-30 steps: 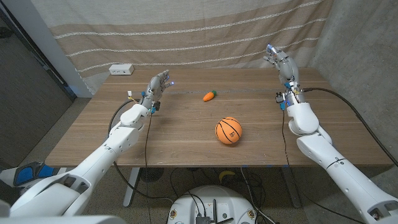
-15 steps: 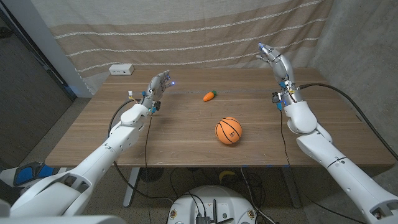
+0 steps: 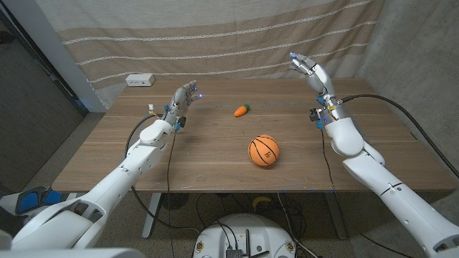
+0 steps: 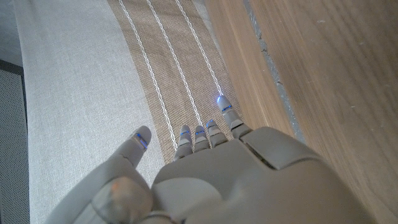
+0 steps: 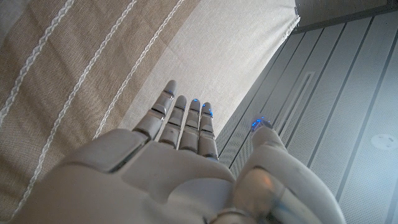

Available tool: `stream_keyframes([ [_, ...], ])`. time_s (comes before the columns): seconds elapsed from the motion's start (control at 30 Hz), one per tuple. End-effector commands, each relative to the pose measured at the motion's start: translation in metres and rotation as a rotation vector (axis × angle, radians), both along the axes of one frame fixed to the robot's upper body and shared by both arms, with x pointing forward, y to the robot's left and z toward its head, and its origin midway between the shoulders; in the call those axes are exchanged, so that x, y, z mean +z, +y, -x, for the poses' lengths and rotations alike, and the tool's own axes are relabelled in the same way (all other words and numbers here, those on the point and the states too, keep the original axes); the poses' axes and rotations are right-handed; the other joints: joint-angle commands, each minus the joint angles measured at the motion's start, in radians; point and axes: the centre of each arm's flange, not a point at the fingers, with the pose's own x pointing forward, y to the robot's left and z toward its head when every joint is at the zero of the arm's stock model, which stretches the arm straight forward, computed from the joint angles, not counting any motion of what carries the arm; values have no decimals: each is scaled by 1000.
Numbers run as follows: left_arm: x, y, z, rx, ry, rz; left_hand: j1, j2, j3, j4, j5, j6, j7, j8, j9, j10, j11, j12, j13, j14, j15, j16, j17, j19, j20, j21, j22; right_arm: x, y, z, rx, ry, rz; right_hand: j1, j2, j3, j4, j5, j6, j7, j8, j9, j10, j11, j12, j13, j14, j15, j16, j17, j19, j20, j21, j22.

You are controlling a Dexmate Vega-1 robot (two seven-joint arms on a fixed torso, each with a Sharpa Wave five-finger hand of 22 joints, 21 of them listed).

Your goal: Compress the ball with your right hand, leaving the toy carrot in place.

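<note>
An orange basketball-patterned ball (image 3: 264, 151) sits on the wooden table (image 3: 208, 154) a little right of centre. A small toy carrot (image 3: 242, 110) lies farther back, near the middle. My right hand (image 3: 310, 69) is raised above the table's far right part, fingers apart and empty, well behind and to the right of the ball. In the right wrist view the right hand (image 5: 180, 168) points at the curtain. My left hand (image 3: 183, 96) hovers over the far left part of the table, fingers extended, holding nothing; the left hand (image 4: 217, 180) also appears in its wrist view.
A white power strip (image 3: 140, 79) lies at the table's back left corner. A striped beige curtain (image 3: 215, 36) hangs behind the table. Cables run along both forearms.
My right hand has swung leftward, toward the table's middle. The left hand, ball and carrot have stayed put.
</note>
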Motion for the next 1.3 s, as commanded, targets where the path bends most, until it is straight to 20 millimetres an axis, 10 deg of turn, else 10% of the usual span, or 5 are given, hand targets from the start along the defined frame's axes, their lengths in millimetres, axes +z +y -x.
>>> stream_keyframes([
  [0.03,2,-5,2,-10,-10,-6,-12,5,1,-6,-3,2,-6,1,1,-5,3,3,3,-2,-3,0,0,9,3,-4,4,-6,10,6,-43,15,75,8,-5,0,-4,7,2,-10,-5,1,0,-5,-3,3,1,-7,4,5,3,5,-3,5],
  [1.3,10,-10,21,-30,-49,-33,-22,6,5,-14,-4,4,-5,2,1,-4,4,3,3,-2,-3,-1,0,16,3,-22,5,-33,26,42,-261,46,270,-24,-46,-30,-2,-4,-63,-49,-33,2,-73,-30,-34,5,-31,-17,-14,6,-8,31,-30,5],
])
